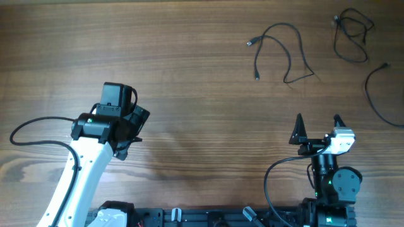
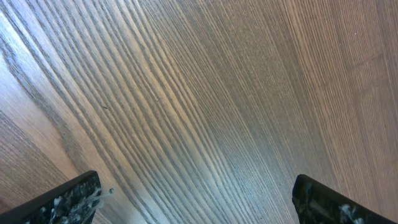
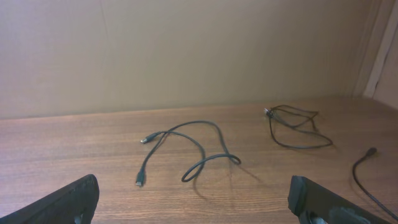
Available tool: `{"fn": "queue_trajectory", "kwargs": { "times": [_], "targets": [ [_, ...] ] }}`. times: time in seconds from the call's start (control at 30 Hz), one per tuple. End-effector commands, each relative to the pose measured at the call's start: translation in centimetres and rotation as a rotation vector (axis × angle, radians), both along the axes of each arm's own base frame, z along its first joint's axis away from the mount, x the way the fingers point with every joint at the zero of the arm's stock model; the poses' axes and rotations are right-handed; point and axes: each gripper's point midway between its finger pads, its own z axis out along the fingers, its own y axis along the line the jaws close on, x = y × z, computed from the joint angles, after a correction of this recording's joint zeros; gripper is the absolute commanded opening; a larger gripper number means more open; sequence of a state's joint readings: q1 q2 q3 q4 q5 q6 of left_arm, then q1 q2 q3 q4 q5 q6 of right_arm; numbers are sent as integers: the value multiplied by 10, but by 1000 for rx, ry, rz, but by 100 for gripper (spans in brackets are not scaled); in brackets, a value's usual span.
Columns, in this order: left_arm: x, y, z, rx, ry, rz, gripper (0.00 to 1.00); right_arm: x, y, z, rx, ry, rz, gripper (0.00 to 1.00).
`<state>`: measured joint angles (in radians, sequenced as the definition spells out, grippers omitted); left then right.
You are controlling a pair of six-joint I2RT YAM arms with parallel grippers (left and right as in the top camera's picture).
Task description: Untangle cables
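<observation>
Tabletop [image 1: 189, 75]: brown wood grain. It fills the overhead view and runs to a plain beige wall [image 3: 186, 50] in the right wrist view.

Left arm [image 1: 76, 183]: a white link reaching in from the near left corner, with its black wrist angled toward the middle of the tabletop. A thick black wire [image 1: 38, 129] loops off it to the left.

Right arm [image 1: 331, 180]: folded close to its base at the near right, wrist pointing straight away from you.

Left gripper [image 2: 198, 202]: jaws spread wide with nothing between them. You see only bare wood under it in the left wrist view.

Right gripper [image 1: 317, 120]: jaws likewise spread wide and released. It grasps nothing and sits well short of the cables.

You have three thin black cables, all in the far right part of the tabletop and lying apart from one another:
- Loose cable [image 1: 288, 81]: nearest the middle and directly ahead of the right gripper. It is laid out in open curves that cross once. One of its small plug ends [image 1: 250, 43] points left, the other toward you.
- Bunched cable [image 1: 341, 22]: in the far right corner, looped over itself, with a small plug at the far end.
- Edge cable [image 1: 368, 91]: curves along the right edge and runs out of frame, with one plug [image 1: 385, 65] showing.
</observation>
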<state>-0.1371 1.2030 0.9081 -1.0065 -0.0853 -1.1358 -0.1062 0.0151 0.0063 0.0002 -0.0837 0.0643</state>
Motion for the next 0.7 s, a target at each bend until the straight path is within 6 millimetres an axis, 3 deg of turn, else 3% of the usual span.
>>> {"fn": "queue_trajectory", "kwargs": {
  "times": [0.0,0.13,0.23,0.33,0.5,0.67],
  "targets": [
    [1,5,4,14,-17,23,100,-1,-2,2,15,-11,-12,99],
    [-2,7,4,39,-10,-10,100,-1,-2,2,15,-11,-12,100],
    [-5,23,8,133,-15,-22,100,-1,-2,2,15,-11,-12,100],
    [-5,24,22,135,-91,-14,100,-1,-2,2,15,-11,-12,100],
    [-4,24,49,146,-414,-98,100,-1,-2,2,15,-11,-12,100],
    [-30,29,62,170,-677,-130,100,-1,-2,2,15,-12,-12,100]
  ]
}}
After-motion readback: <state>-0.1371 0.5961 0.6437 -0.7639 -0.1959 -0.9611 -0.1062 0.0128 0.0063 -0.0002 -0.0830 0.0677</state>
